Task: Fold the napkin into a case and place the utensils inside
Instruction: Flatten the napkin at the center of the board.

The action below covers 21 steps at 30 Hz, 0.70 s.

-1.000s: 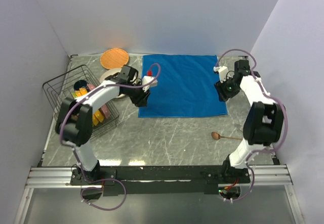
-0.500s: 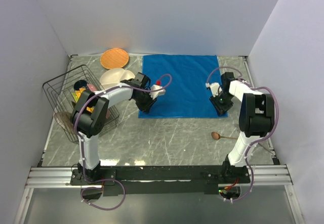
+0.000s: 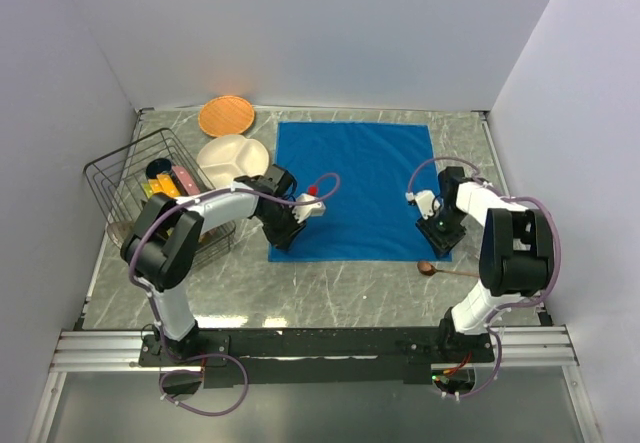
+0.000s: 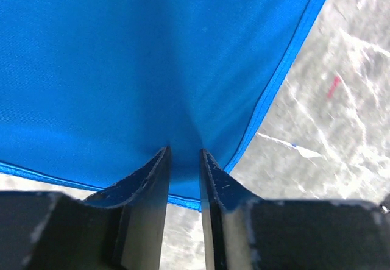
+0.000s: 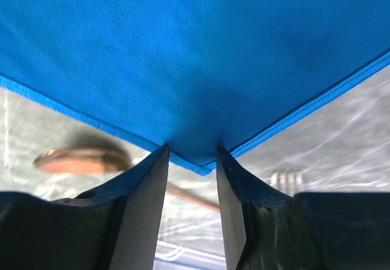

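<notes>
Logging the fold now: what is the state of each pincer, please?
Left pincer: slightly open on a napkin corner.
Right pincer: part open on another napkin corner.

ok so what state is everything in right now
napkin: spread flat, unfolded
left tool: slightly open on napkin's near left corner
right tool: part open on its near right corner
wooden spoon: lying on table, off napkin
white plate: empty
wire basket: holding colourful items

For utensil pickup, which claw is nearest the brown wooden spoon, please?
The right claw, part open on the blue napkin corner beside the spoon; the left claw is opposite.
</notes>
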{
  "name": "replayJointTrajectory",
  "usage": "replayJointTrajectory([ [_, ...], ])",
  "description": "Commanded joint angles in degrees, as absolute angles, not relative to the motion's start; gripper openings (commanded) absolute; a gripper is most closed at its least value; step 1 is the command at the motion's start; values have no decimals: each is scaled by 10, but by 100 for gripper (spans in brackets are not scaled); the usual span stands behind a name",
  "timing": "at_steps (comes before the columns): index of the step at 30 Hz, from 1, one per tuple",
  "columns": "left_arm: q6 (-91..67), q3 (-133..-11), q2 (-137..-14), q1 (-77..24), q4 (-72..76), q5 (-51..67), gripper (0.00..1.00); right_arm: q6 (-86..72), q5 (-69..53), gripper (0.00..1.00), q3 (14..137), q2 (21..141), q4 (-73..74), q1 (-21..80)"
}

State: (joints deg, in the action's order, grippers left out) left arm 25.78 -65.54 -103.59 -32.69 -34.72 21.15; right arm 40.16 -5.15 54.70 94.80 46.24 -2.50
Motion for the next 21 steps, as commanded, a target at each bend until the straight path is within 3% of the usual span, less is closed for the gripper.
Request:
replayJointTrajectory([
  [1, 254, -648, -1005, -330, -390, 231, 33, 407, -68, 46, 553, 904, 499, -27],
  [6, 231, -739, -950, -319, -395, 258, 41, 364, -123, 57, 667, 885, 547, -41],
  [7, 225, -757, -941, -315, -392, 263, 43, 354, -134, 65, 725, 886, 553, -46],
  [14, 115, -885, -906, -268, -273, 252, 57, 234, -202, 85, 924, 889, 486, -63],
  [18, 20, -937, -923, -228, -194, 219, 60, 163, -189, 92, 977, 904, 411, -63],
  [21, 20, -968, -946, -212, -195, 262, 60, 173, -200, 92, 1040, 946, 462, -62],
])
